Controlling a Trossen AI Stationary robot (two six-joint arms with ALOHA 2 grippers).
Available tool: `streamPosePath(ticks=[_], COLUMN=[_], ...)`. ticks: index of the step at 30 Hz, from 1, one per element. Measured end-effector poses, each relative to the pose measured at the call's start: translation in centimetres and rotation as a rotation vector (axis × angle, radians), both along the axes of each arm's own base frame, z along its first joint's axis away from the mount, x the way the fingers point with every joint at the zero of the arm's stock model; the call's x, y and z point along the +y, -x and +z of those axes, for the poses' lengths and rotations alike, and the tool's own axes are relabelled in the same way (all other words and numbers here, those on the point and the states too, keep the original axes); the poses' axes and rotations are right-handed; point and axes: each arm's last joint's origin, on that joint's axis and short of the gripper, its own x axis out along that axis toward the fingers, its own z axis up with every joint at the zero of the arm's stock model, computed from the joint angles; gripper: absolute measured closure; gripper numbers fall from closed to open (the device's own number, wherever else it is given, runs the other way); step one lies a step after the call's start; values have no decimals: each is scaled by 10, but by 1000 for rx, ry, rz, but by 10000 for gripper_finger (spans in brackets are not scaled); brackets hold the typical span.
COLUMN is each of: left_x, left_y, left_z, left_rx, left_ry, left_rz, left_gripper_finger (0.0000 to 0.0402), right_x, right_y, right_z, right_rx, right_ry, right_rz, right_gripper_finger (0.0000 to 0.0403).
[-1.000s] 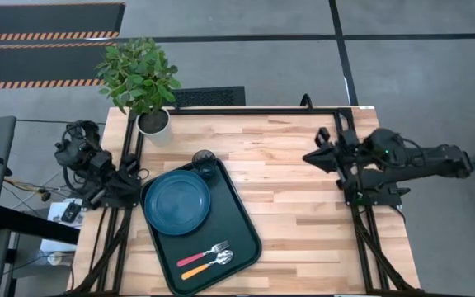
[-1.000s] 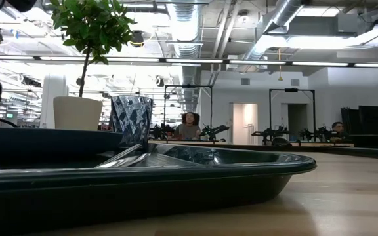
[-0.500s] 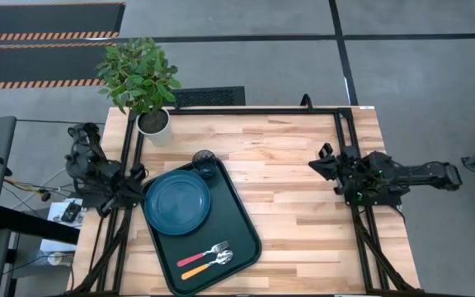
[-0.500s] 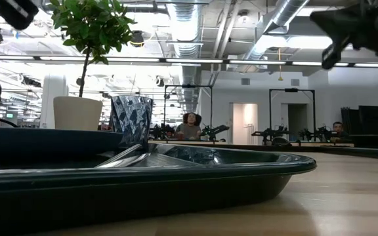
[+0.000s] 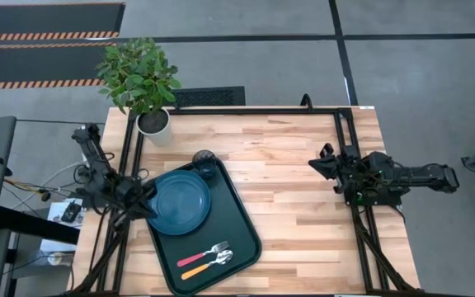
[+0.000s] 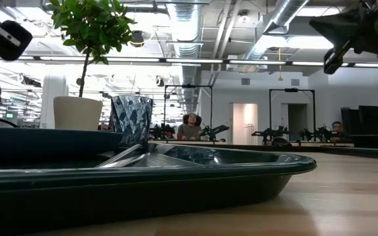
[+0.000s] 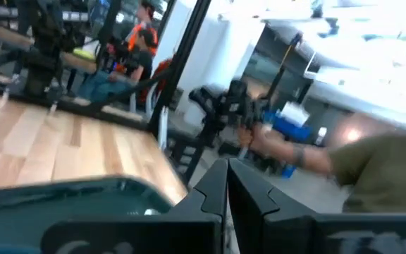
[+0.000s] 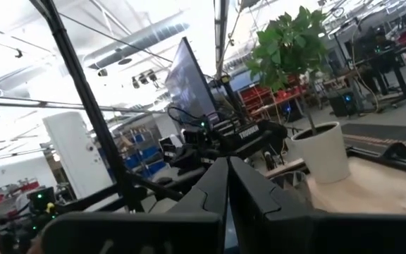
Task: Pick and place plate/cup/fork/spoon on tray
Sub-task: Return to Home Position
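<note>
Overhead, left gripper (image 5: pixel 144 206) at tray (image 5: pixel 242 227) edge, right gripper (image 5: pixel 318 161) raised, jaws closed.

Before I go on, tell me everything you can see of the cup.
The cup is a small round tumbler of dark, smoky, see-through material with a faceted pattern on its wall, as the low view shows. It stands upright in the tray's far corner, just beyond the plate, near the potted plant. It looks empty, and neither pincer touches it.
</note>
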Motion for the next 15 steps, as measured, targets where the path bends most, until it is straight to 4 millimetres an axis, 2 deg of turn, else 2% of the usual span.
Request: streamPosePath(ticks=[8,15], left_x=[-1,-9], left_y=[0,7], left_z=[1,3], left_rx=[-38,-267], left_ry=[-55,-256], left_rz=[-20,-384], left_gripper_finger=[401,401], right_x=[0,1], right_y=[-2,-4], right_z=[-7,-13], right_rx=[75,141], right_ry=[-2,92], right_rz=[2,19], right_gripper_finger=[365,365])
